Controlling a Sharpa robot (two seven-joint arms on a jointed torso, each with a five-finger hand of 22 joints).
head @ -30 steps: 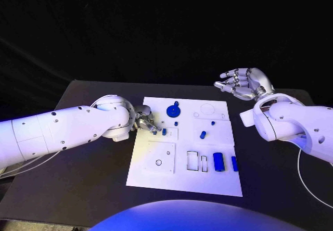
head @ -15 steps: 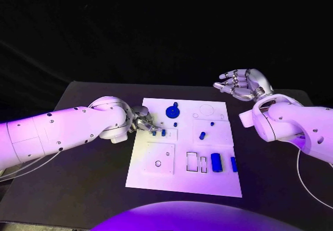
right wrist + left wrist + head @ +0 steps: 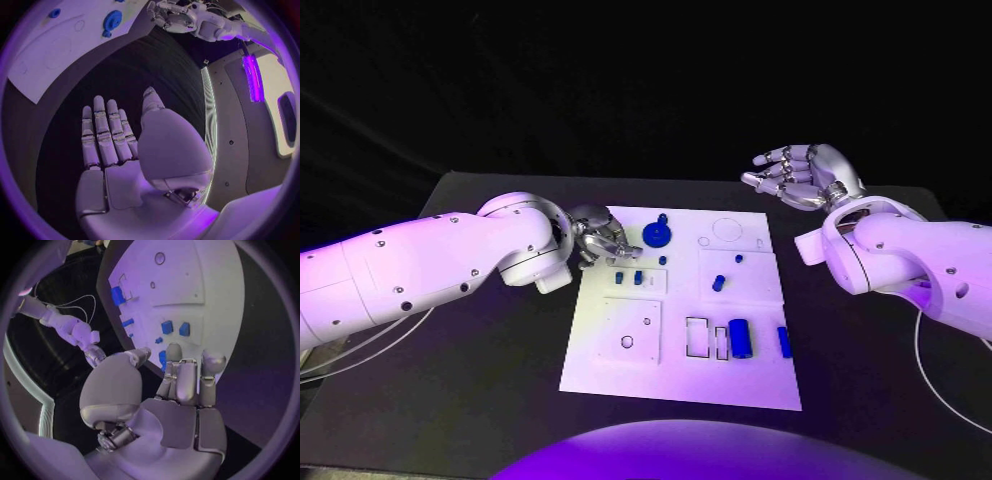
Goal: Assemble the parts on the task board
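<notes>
**Left hand poised at the far-left edge of the task board, right hand waiting**

The task board [image 3: 678,340] lies flat in the middle of the bench [image 3: 473,400], with most of its blue parts loose or only partly seated. Two small blue parts [image 3: 629,278] sit side by side just below the left hand [image 3: 600,238], a round blue part [image 3: 656,235] lies near the board's far edge, and a larger blue block [image 3: 741,337] rests beside two rectangular outlines near the front right.

The step in hand looks like moving the left hand away from the two small pieces. To do it well, the hand should stay open and rise clear of the pieces without nudging either. The pieces are small and close together, so a sideways brush could push one off its spot.

In the left wrist view, the left hand has its fingers [image 3: 187,375] held together and fairly straight, thumb apart, over the board's edge; I see nothing pinched, though a blue piece [image 3: 162,360] sits just beyond the fingertips and I cannot tell whether they touch it.

The right hand [image 3: 802,176] hangs above the bench beyond the board's far right corner, palm open, fingers loosely spread, holding nothing.
</notes>
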